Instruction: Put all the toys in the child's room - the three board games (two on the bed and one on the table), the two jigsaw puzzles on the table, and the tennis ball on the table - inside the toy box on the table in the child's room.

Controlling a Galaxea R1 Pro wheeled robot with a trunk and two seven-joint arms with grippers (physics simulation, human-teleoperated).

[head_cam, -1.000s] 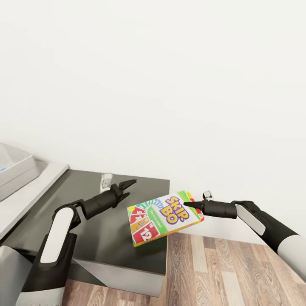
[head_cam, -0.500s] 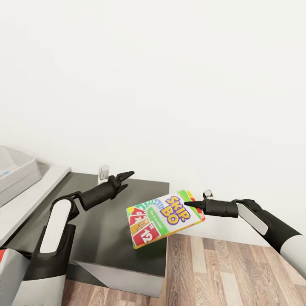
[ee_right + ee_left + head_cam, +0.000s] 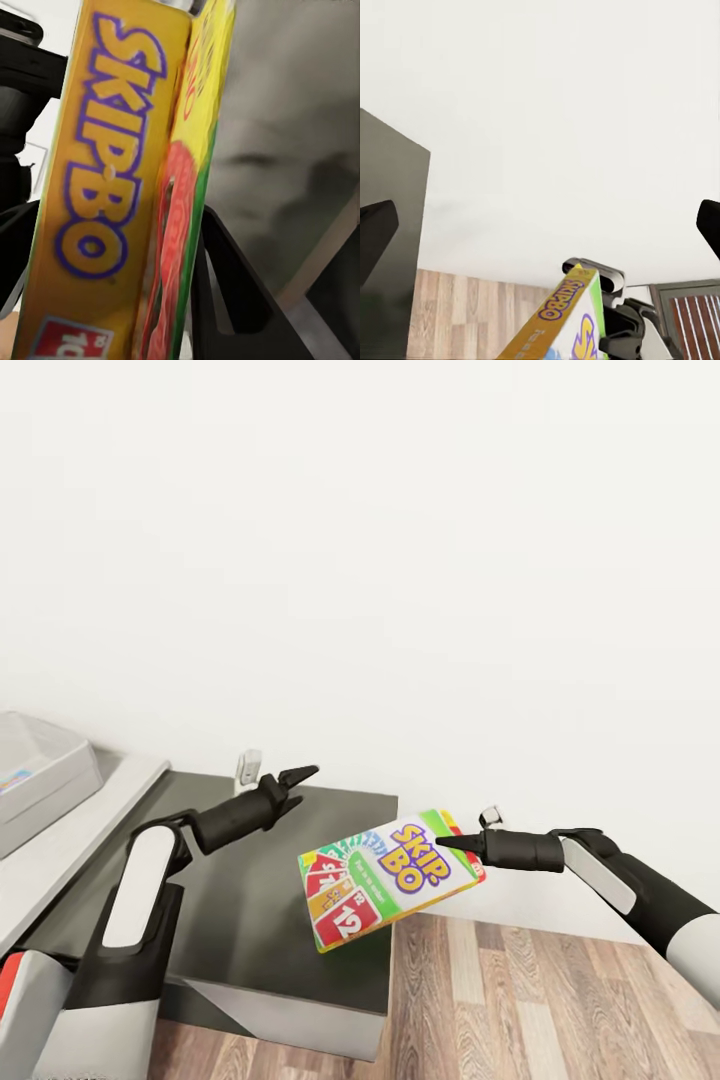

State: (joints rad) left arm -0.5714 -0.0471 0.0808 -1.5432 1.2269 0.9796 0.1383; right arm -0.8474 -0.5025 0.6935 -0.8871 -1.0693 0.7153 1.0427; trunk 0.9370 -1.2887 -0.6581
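Rainbow SKIP-BO box [image 3: 387,878] with red cards; dark-grey cabinet top [image 3: 250,900].

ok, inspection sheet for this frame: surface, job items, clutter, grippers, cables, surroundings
Surface: dark grey cabinet top, bare; pale desk beside it.
Job's things: Skip-Bo box held in the air, tilted; grey tray on the desk.
Clutter: nothing seen.
Grippers: right gripper shut on the box; left gripper open, holding nothing.
Cables: nothing seen.
Surroundings: white wall, wood-plank floor.

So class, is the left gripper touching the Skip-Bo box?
Apart. The head view shows the left gripper open over the dark cabinet, clear of the Skip-Bo box.
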